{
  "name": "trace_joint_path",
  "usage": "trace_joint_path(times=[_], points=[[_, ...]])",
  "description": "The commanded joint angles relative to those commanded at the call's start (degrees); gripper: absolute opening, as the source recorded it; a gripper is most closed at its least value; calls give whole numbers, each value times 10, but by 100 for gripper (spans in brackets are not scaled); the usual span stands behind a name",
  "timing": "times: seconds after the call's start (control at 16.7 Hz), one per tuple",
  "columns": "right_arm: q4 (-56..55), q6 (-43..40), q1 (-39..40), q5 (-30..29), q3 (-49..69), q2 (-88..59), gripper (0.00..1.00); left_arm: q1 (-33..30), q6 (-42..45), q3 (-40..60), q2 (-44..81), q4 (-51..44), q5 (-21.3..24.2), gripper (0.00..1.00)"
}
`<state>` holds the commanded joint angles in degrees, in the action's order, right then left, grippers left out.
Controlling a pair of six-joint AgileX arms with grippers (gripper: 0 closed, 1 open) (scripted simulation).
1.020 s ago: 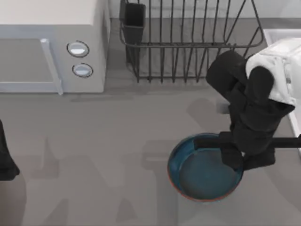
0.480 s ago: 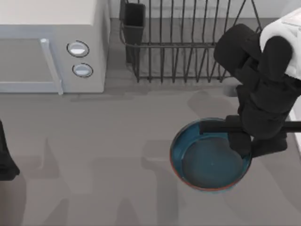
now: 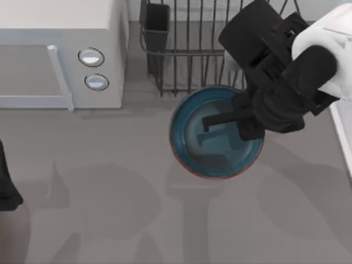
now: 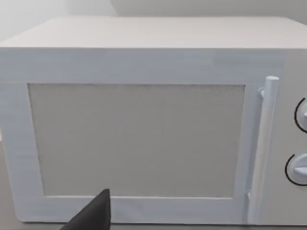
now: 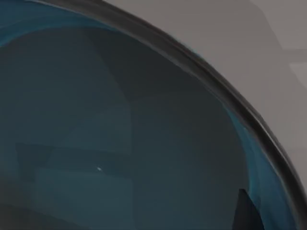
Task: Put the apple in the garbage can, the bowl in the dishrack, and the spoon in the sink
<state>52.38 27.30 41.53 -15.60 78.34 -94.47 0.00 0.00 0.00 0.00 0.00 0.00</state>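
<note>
The deep-blue bowl (image 3: 199, 144) with its reddish-brown rim hangs above the table, just in front of the black wire dishrack (image 3: 187, 53). My right gripper (image 3: 246, 127) is shut on the bowl's right rim, and the arm reaches in from the upper right. Up close in the right wrist view, the bowl's (image 5: 120, 120) dark-blue inside curves under its rim. The sink's pale rim (image 3: 344, 137) runs along the right edge. My left arm (image 3: 5, 187) is parked at the far left edge. The apple, the spoon and the garbage can are out of view.
A white microwave (image 3: 55, 55) with two round knobs stands at the back left, and the left wrist view faces its door (image 4: 144, 139). A dark utensil cup (image 3: 158, 19) sits at the dishrack's left corner. Bare grey tabletop (image 3: 110, 209) spreads across the front.
The right gripper has lifted the bowl and carried it back and to the left, from the front right of the table to the dishrack's front bars. The left arm has not moved.
</note>
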Motion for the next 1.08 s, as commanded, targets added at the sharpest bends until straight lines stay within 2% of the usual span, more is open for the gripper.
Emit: trace_joint_path(times=[0.42,0.6,0.78,1.08], points=[[-330,-155,112,-285,27,60,0,0,0,0,0,0,0,100],[-442,-213,152,-388,35,91,0,0,0,0,0,0,0,100],[-501,-249,175,-444,39,115,0,0,0,0,0,0,0,100],[-510,-254,176,-451,39,117,0,0,0,0,0,0,0,100]])
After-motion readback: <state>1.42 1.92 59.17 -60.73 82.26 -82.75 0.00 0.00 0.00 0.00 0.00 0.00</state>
